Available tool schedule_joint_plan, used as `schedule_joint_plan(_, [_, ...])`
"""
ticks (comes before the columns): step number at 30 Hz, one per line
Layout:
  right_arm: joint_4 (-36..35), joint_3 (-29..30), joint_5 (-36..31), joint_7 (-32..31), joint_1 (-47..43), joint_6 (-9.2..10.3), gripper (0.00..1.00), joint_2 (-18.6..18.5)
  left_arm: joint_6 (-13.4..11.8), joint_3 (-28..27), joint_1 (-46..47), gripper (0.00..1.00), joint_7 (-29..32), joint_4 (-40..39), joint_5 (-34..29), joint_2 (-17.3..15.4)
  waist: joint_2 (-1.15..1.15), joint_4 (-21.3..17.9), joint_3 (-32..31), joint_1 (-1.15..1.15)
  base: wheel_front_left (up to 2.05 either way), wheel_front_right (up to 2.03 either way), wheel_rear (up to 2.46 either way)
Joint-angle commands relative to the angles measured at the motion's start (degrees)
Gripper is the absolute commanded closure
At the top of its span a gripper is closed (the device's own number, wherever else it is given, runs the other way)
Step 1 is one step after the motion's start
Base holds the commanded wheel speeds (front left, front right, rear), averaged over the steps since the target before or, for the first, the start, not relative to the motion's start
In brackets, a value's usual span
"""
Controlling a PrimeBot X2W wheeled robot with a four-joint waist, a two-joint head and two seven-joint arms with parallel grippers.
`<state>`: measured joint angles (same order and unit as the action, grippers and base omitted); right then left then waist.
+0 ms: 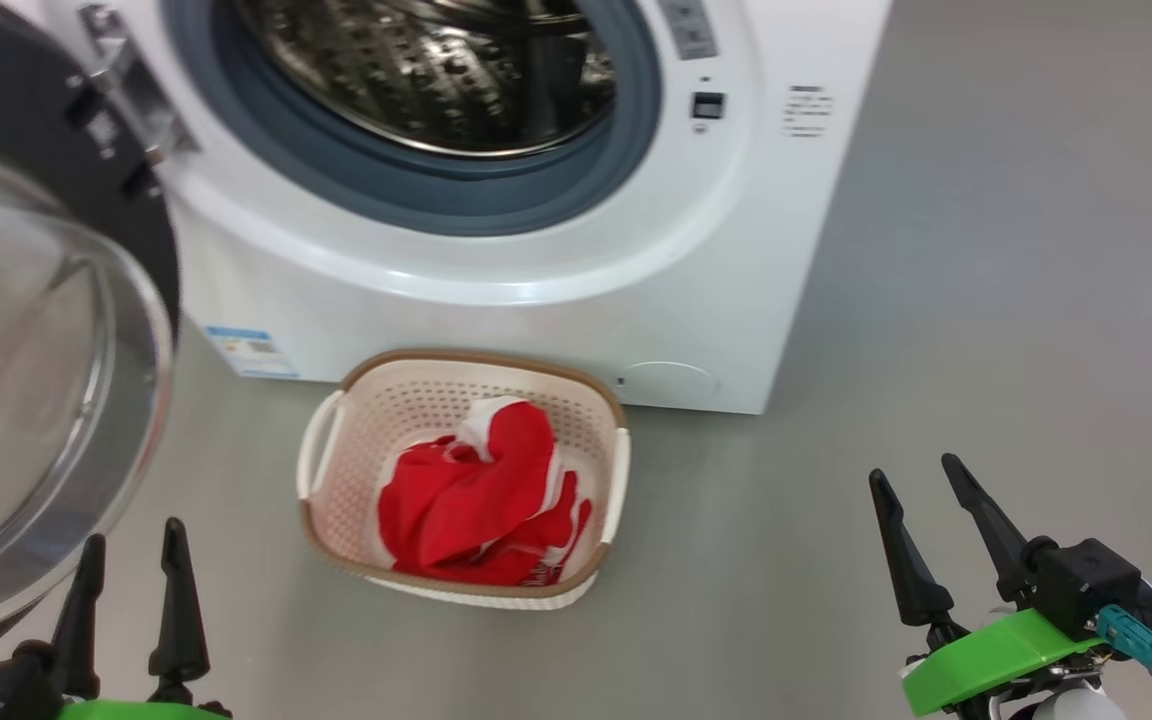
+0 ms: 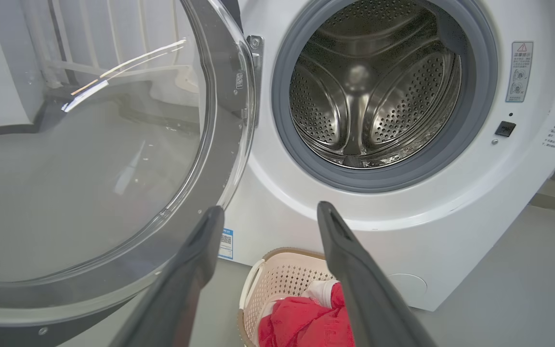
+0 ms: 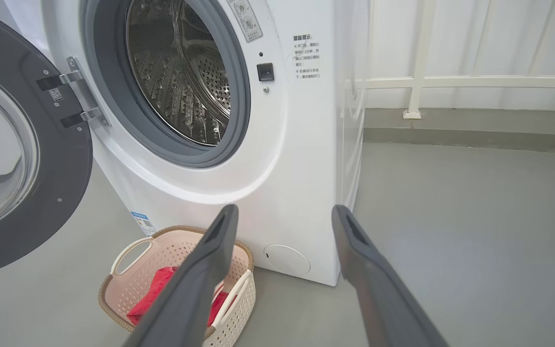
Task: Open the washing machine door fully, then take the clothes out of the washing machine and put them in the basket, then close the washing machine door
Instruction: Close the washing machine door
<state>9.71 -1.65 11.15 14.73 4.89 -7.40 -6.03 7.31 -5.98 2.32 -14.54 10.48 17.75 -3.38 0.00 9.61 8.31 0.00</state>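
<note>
The washing machine (image 1: 636, 290) (image 2: 451, 231) (image 3: 301, 144) stands before me with its door (image 1: 46, 330) (image 2: 94, 159) (image 3: 41, 168) swung wide open to the left. No fabric shows in the visible part of the steel drum (image 2: 374, 86). The red clothes (image 1: 486, 500) (image 2: 301, 320) (image 3: 154, 289) lie in the basket (image 1: 366, 400) (image 2: 282, 279) (image 3: 176, 246) on the floor in front of the machine. My left gripper (image 1: 131, 540) (image 2: 270, 212) is open beside the door's lower rim, holding nothing. My right gripper (image 1: 921, 475) (image 3: 284, 212) is open to the right of the basket.
Grey floor (image 1: 1016, 300) stretches to the right of the machine. A white railing (image 3: 451, 82) runs along the wall behind it. A blue label (image 1: 248, 350) sits low on the machine's front.
</note>
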Motion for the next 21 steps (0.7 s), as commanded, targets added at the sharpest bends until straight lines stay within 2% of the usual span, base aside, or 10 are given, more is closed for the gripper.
schedule_joint_plan(1, [-1.16,-1.94,0.44,0.27,2.1,-0.09,0.0,-0.72,0.18,-2.1,-0.15,0.0,-0.46,-0.96,0.46,-0.64,0.0,4.55,0.14,0.0,0.0,0.0,0.0])
schedule_joint_plan(13, [0.5,-5.07,0.58,0.27,4.48,-0.09,0.0,-2.76,0.18,-1.22,-0.81,0.0,-0.46,0.02,1.7,0.37,0.0,15.41,-0.03,0.0,0.0,0.0,0.0])
schedule_joint_plan(21, [1.49,-6.5,1.46,0.27,4.33,-0.09,0.0,-3.11,0.18,-0.55,-1.59,0.0,-0.46,0.29,2.85,0.48,0.0,20.72,-1.39,0.0,0.0,0.0,0.0])
